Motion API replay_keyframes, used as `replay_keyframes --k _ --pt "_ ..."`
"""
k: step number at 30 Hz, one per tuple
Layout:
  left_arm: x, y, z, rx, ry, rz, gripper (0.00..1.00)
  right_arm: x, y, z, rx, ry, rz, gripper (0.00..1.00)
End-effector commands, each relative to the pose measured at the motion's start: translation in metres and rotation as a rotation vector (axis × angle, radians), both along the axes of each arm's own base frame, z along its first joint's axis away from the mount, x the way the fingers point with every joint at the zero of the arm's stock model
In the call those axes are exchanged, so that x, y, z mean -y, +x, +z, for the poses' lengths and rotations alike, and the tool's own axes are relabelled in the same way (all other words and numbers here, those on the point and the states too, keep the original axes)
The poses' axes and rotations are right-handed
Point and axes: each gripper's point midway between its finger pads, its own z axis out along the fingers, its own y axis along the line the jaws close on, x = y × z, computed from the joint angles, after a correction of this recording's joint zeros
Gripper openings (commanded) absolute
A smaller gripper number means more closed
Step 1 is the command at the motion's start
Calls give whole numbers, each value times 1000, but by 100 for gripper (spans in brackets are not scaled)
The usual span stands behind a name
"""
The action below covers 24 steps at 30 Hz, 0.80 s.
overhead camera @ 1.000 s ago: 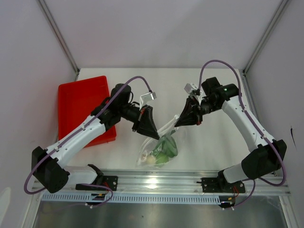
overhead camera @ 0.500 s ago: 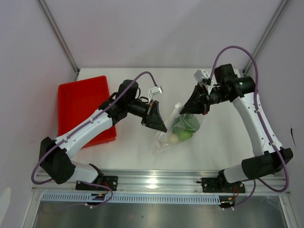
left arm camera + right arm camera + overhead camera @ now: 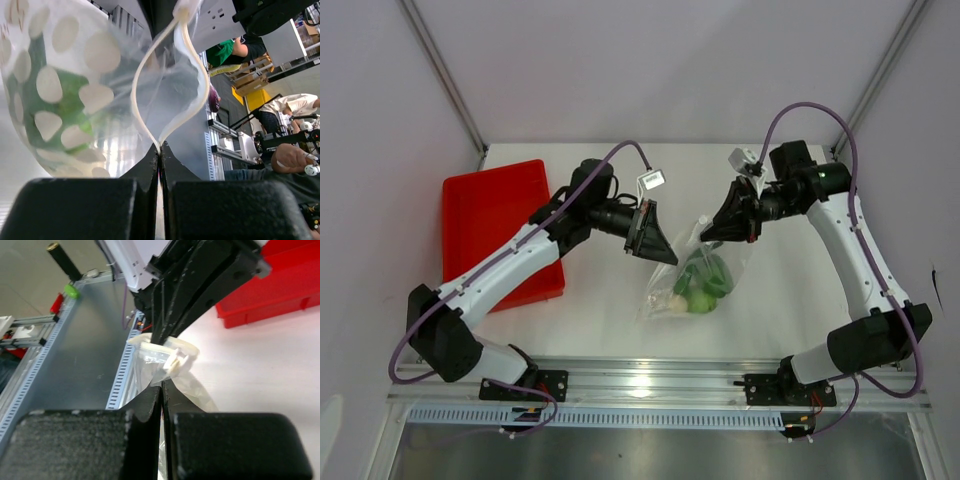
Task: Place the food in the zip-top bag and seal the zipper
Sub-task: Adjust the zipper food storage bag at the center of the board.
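Note:
The clear zip-top bag (image 3: 685, 290) hangs above the table between my two grippers. Inside it lies the food (image 3: 703, 275): dark green pieces, a lime-green ball (image 3: 700, 302) and a small white ball (image 3: 677, 298). My left gripper (image 3: 670, 260) is shut on the bag's mouth edge. In the left wrist view the cream zipper (image 3: 134, 90) bows open into a loop above the closed left gripper (image 3: 160, 146). My right gripper (image 3: 706, 236) pinches the opposite end of the mouth. In the right wrist view the shut right gripper (image 3: 162, 383) holds bag film just below the zipper (image 3: 150, 343).
A red tray (image 3: 490, 210) sits at the left of the white table, also seen in the right wrist view as the red tray (image 3: 280, 290). A metal rail (image 3: 650, 385) runs along the near edge. Walls close in the back and both sides.
Both grippers have carried the bag to the right, away from the near rail. The right gripper has risen a little and the bag now hangs lower between them.

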Motion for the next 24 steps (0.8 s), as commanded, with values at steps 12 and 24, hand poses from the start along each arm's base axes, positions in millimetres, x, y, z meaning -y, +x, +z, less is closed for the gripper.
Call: replay_keyframes --k 12,24 --pt "-6 4 24 106 -15 58 0 -9 -43 11 -230 91 105 81" --pt "-22 13 15 127 34 139 0 7 -27 5 -257 104 14 99"
